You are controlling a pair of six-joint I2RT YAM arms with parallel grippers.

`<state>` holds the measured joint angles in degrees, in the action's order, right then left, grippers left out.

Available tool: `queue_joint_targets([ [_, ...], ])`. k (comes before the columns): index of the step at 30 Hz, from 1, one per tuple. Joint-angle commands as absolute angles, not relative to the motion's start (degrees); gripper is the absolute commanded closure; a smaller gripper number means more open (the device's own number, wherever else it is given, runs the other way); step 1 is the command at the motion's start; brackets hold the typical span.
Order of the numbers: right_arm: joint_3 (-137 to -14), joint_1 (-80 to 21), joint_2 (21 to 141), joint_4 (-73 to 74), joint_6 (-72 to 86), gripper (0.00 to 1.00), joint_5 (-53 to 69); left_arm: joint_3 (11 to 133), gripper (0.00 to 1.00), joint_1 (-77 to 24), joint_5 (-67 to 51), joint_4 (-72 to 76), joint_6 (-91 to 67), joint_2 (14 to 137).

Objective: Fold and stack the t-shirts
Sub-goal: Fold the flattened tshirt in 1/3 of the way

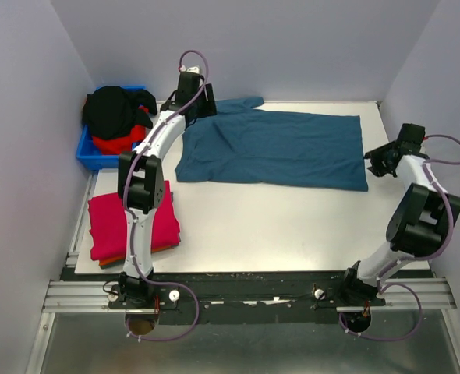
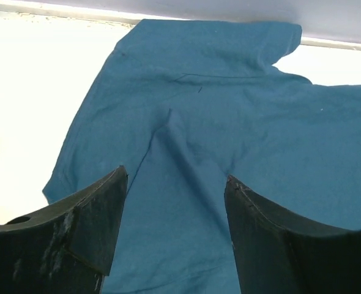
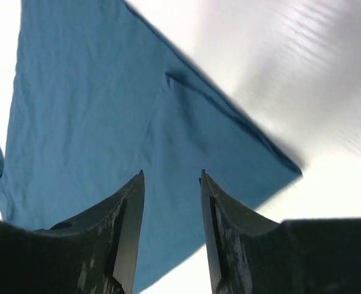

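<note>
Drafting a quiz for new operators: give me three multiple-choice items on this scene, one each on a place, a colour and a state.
1. Where is the folded pink shirt? A on a wall hook; B near left of the table; C far right.
2. The spread-out shirt's colour? A orange; B black; C teal.
3. The left gripper is: A open; B shut on cloth; C out of view.
B: it lies beside the left arm. C: every view shows teal cloth. A: its jaws stand apart, nothing between.

Top camera: above and behind my bases, looking down on the whole table [image 1: 292, 226]. Left wrist camera: close over the teal t-shirt [image 2: 229, 122], facing the table's far edge. Right wrist camera: close over its right corner. All three share that shirt.
</note>
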<state>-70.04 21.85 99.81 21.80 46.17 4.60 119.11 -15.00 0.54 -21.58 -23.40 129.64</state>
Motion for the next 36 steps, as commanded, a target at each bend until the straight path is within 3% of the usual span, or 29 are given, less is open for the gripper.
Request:
queue_joint_targets([
  [1, -60.06, 21.71, 89.75, 16.97, 49.47, 0.53, 0.97, 112.88, 0.24, -14.94, 2.81, -23.55, -28.02, 119.03],
  [6, -45.91, 21.71, 82.36, 9.08, 53.87, 0.58, -1.41, 82.50, 0.25, -15.38, 3.52, -11.28, -41.20, 100.76],
  [8, -43.25, 21.71, 81.91, 7.65, 54.84, 0.58, -1.76, 76.05, 0.30, -15.29, 4.04, -8.36, -43.94, 96.87],
  [10, -43.94, 21.71, 83.49, 8.08, 55.19, 0.57, -1.67, 72.70, 0.34, -15.38, 4.22, -8.88, -45.61, 94.76],
  [16, -45.97, 21.80, 88.50, 9.85, 58.62, 0.50, -0.97, 62.24, 0.34, -15.47, 3.16, -4.31, -48.95, 89.39],
  [24, -47.11, 21.80, 92.11, 10.02, 62.66, 0.53, -2.02, 61.53, 0.34, -15.38, 4.31, -5.19, -47.02, 90.00],
  [30, -49.65, 21.80, 94.57, 11.69, 62.14, 0.67, -4.13, 60.91, 0.34, -15.29, 3.96, -3.78, -48.69, 92.19],
  [33, -50.10, 21.80, 94.31, 11.78, 61.26, 0.99, -4.92, 60.65, 0.35, -15.21, 4.22, -3.96, -50.27, 92.99],
  [36, -49.66, 21.80, 92.91, 11.69, 59.86, 0.99, -5.45, 58.37, 0.38, -15.38, 5.79, -2.82, -52.73, 92.20],
])
